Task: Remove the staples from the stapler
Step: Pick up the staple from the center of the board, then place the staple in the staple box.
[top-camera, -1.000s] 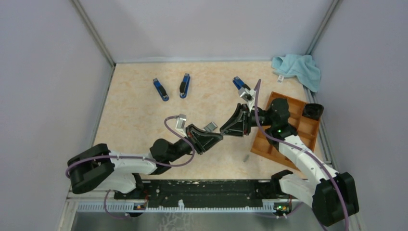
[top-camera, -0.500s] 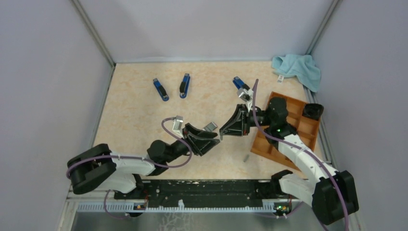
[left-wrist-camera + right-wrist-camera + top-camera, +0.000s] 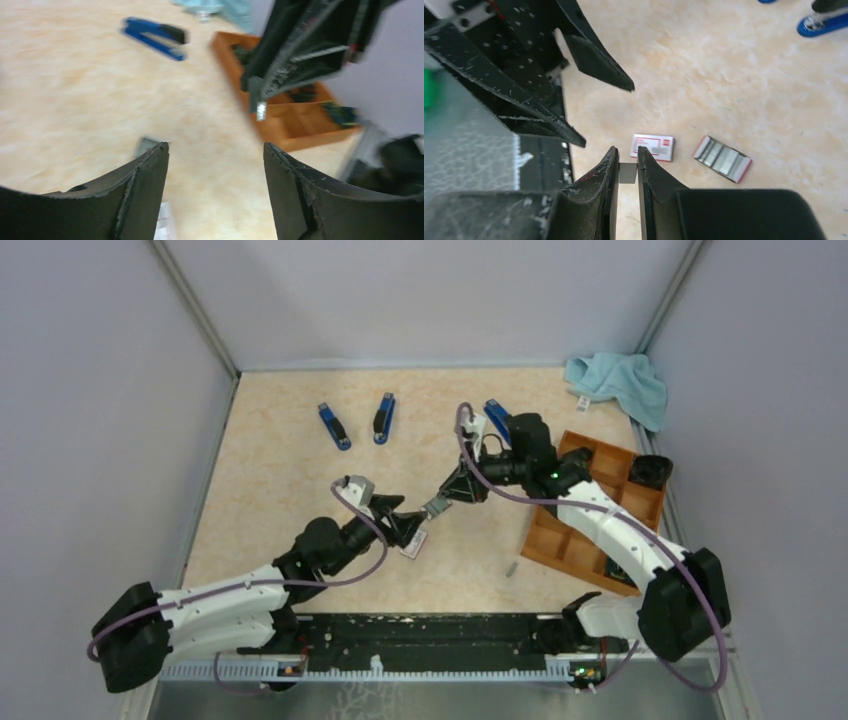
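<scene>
– Left of the orange tray (image 3: 558, 543), above the table (image 3: 280, 490), the right gripper (image 3: 626, 152) is clenched on a staple strip (image 3: 628, 173), a thin grey sliver pinched between its pads. The left gripper (image 3: 215, 146) hangs farther from the tray, jaws spread, holding nothing.

– So what makes the carry go well?

– My judgement: hold the pinch firm, travel level toward the grey staple pack on the table, and lower close over it before letting go. A strip that light could skip or break apart if dropped from a height.

– Anything you can't read?

– Plenty. The left wrist view is smeared. From above, the blue stapler (image 3: 494, 412) nearest the tray is partly behind the right arm, so I can't tell whether it lies open. A grey scrap (image 3: 511, 567) sits just beside the tray's near corner, too small to name. What fills the tray's compartments is unclear too.
</scene>
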{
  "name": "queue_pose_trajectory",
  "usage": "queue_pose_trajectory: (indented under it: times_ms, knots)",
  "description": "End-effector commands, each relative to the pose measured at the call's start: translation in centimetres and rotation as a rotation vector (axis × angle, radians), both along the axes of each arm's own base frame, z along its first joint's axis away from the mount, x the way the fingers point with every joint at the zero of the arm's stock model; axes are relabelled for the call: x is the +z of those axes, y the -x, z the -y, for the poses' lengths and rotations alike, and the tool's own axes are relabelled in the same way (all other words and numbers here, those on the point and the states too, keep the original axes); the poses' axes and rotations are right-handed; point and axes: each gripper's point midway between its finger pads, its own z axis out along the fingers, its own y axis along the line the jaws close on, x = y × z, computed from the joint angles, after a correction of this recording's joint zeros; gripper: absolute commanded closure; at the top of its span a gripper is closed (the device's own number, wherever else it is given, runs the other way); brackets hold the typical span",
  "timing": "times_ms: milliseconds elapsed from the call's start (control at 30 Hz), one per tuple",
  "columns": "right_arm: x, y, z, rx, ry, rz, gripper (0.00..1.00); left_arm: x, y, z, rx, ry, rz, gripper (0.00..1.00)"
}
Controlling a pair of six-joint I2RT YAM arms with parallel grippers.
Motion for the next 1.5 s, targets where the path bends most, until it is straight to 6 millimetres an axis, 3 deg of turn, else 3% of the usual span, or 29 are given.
queue_pose_trajectory:
  times_ms: [0, 233, 533, 600, 1100, 1467]
  knots:
    - [-3.4, -4.6, -0.4, -0.149, 0.243, 0.156, 0.87, -6.2, -4.5, -5.8, 0.335, -0.362, -0.009, 0.24]
    - [-8.3, -8.2, -2.1, -0.228, 0.423, 0.19, 0.86, -7.4, -7.4, -7.9, 0.522, -0.391, -0.031, 0.2]
    - [-11.1, -9.6, -4.0, -0.234, 0.483, 0.17, 0.86, -7.8, -7.3, -9.6, 0.584, -0.339, -0.053, 0.07]
    - [-12.7, -9.5, -4.5, -0.228, 0.51, 0.147, 0.86, -7.8, -7.3, -9.7, 0.582, -0.333, -0.051, 0.06]
    - [-15.4, -9.3, -5.2, -0.299, 0.574, 0.076, 0.85, -7.6, -6.7, -10.1, 0.572, -0.298, -0.031, 0.05]
    - [-15.8, -9.6, -5.3, -0.321, 0.58, 0.07, 0.84, -7.6, -6.8, -10.1, 0.571, -0.298, -0.031, 0.05]
